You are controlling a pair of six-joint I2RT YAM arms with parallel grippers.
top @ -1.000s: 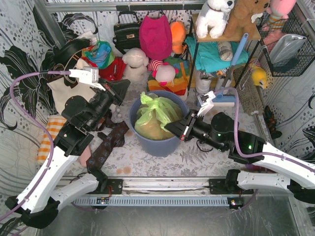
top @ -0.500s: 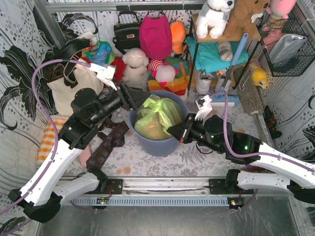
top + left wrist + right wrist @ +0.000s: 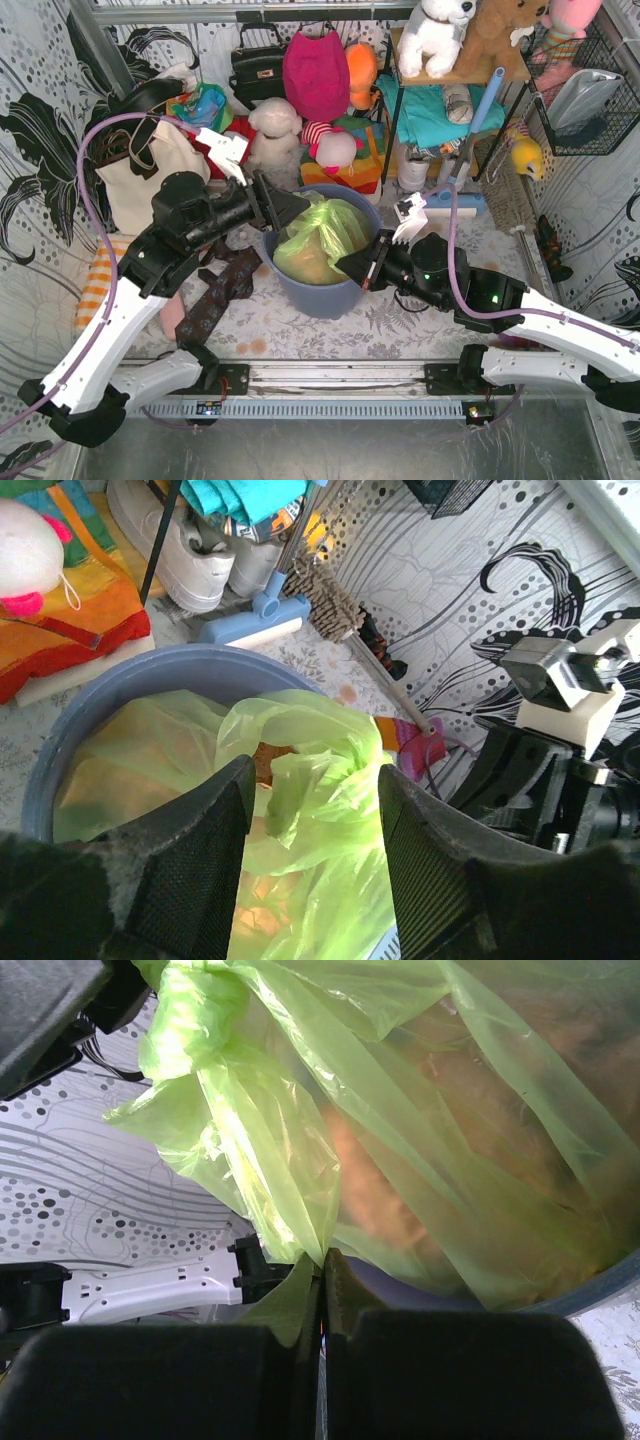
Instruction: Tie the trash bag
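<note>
The lime-green trash bag [image 3: 322, 232] sits in a blue-grey round bin [image 3: 335, 298], with orange-brown paper showing through the plastic. My left gripper [image 3: 293, 208] hovers at the bin's left rim, open. In the left wrist view its fingers [image 3: 205, 830] stand on either side of a bunched flap of the bag [image 3: 320, 745] without pinching it, so the left gripper [image 3: 312, 772] holds nothing. My right gripper [image 3: 350, 265] is at the bin's right rim. In the right wrist view it [image 3: 322, 1258] is shut on a stretched corner of the bag [image 3: 290, 1170].
A white tote bag [image 3: 140, 180] and a striped orange towel [image 3: 100, 285] lie to the left, a dark patterned cloth [image 3: 222, 292] beside the bin. Plush toys [image 3: 275, 125] and a shelf rack [image 3: 440, 110] crowd the back. A blue brush [image 3: 255, 630] lies to the right of the bin [image 3: 150, 665].
My left gripper has swung right from beside the tote bag to the bin's left rim and opened over the bag's flap. The right gripper has shifted slightly down, still pinching the bag.
</note>
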